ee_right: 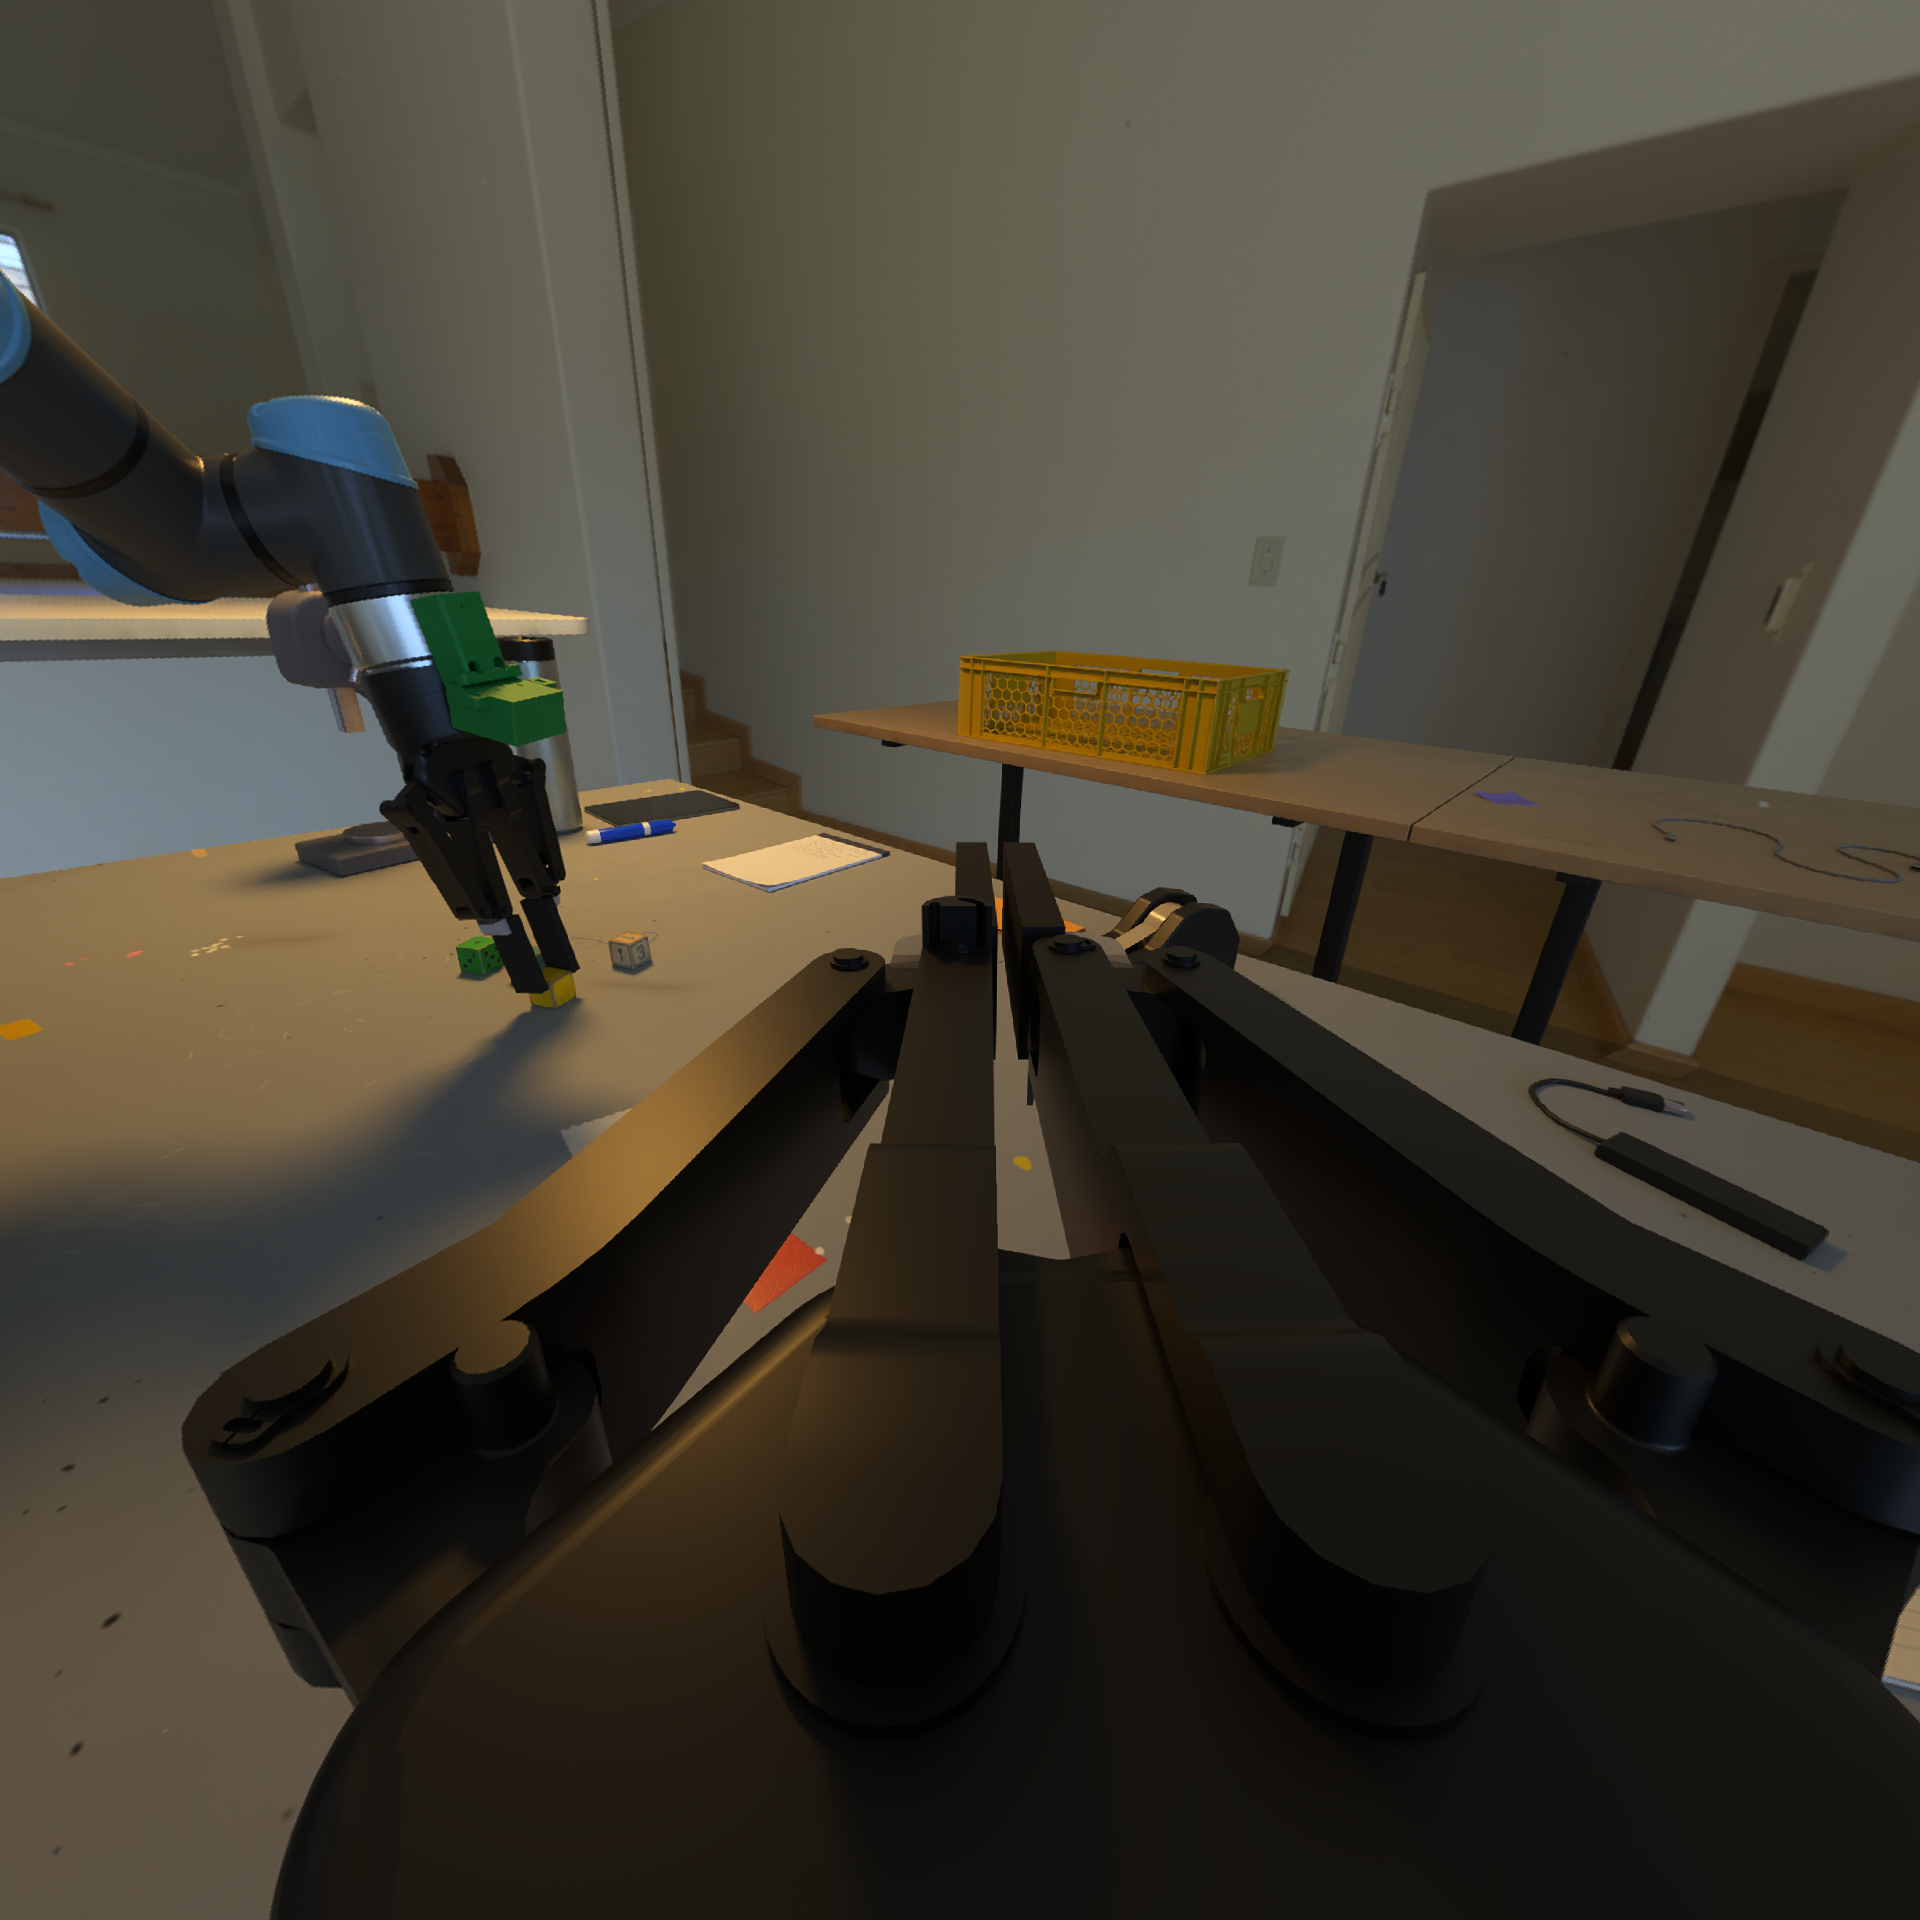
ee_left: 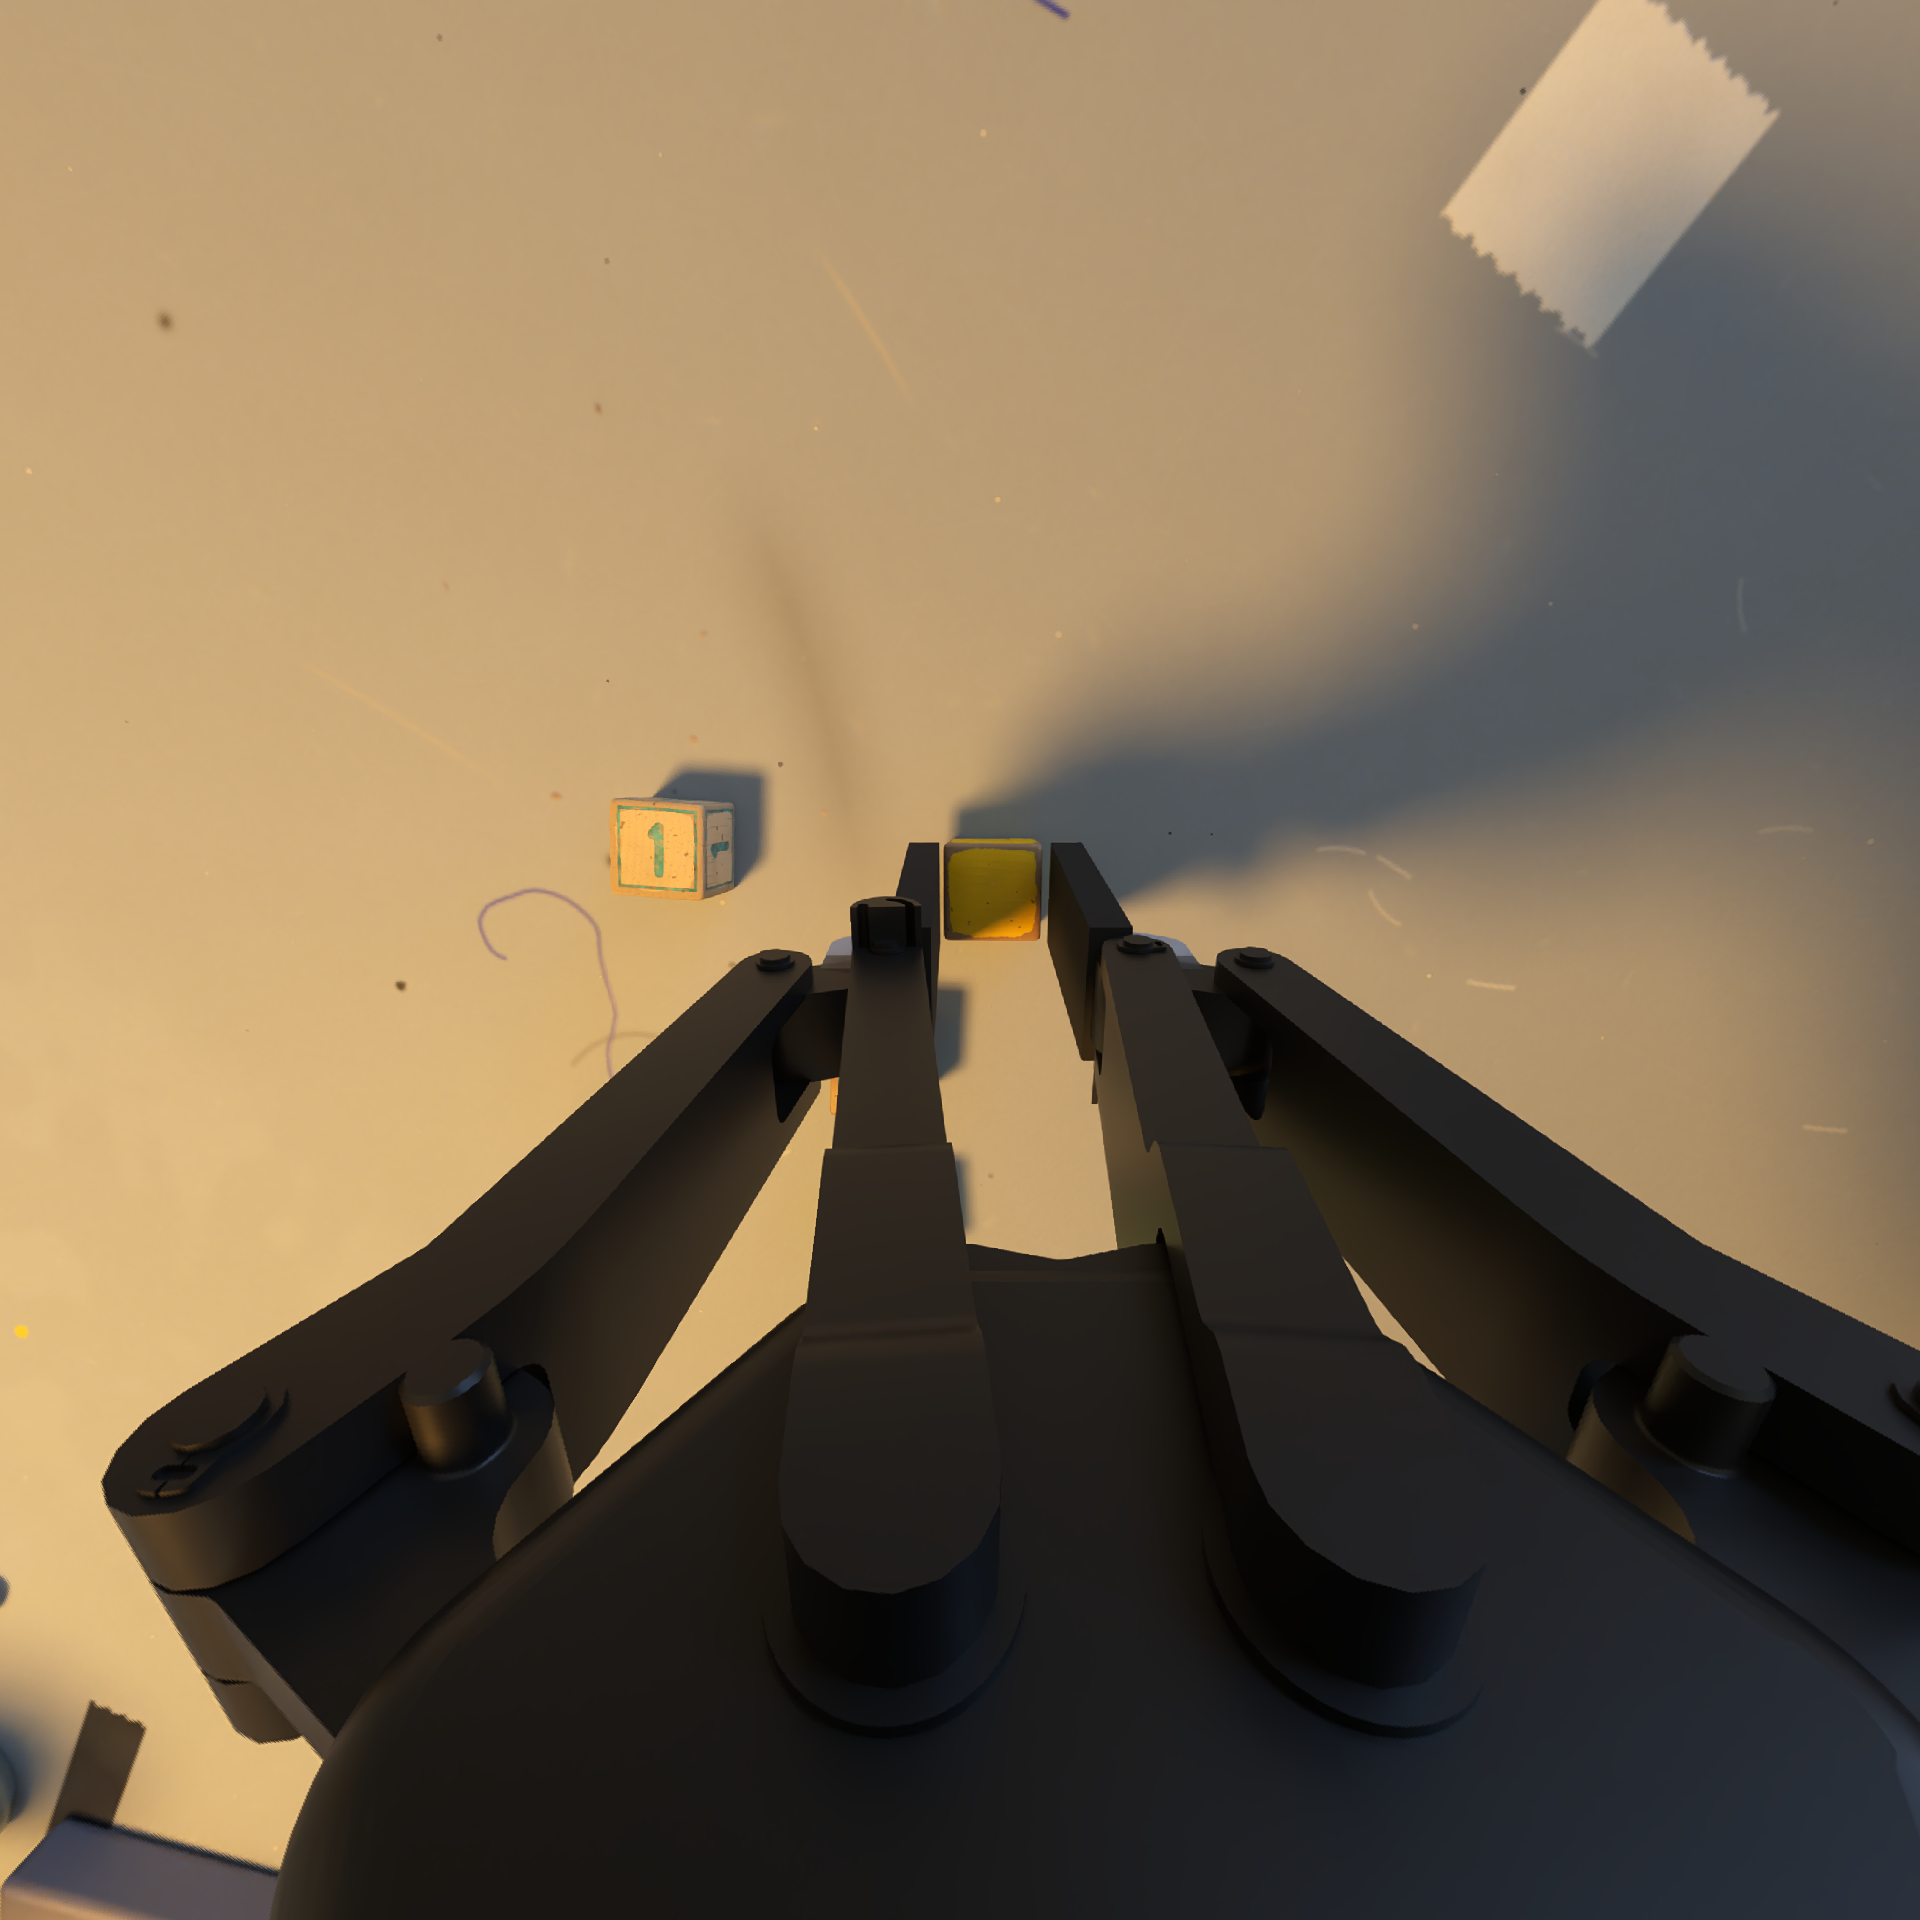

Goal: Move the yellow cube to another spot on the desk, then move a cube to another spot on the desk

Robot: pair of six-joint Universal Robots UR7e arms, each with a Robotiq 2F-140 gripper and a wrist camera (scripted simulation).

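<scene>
The left tool [ee_left: 992,894] has its two black fingers on either side of the yellow cube [ee_left: 992,890], not yet closed on it, with a narrow gap at each pad, with the cube sitting squarely between the fingertips. A cube has no long axis; its visible yellow face is turned toward the wrist camera and its edges run parallel to the finger pads. In the right wrist view the same cube [ee_right: 554,987] is at the level of the grey surface [ee_right: 260,1091], under the left arm that reaches down at a slant; whether it rests on the surface or is just off it cannot be told. Near it stands a wooden block with teal-framed faces [ee_left: 670,847], well apart from the fingers and casting a sharp shadow behind it. A green die [ee_right: 478,956] sits just beside the left tool on the other side. Farther back on the surface lie a blue marker [ee_right: 630,831], a white notepad [ee_right: 795,861] and a dark flat pad [ee_right: 661,806]. The right tool [ee_right: 995,883] hovers above the surface with its fingers drawn nearly together and nothing between them. A yellow crate [ee_right: 1122,710] stands on a separate wooden table [ee_right: 1351,790] beyond.
</scene>
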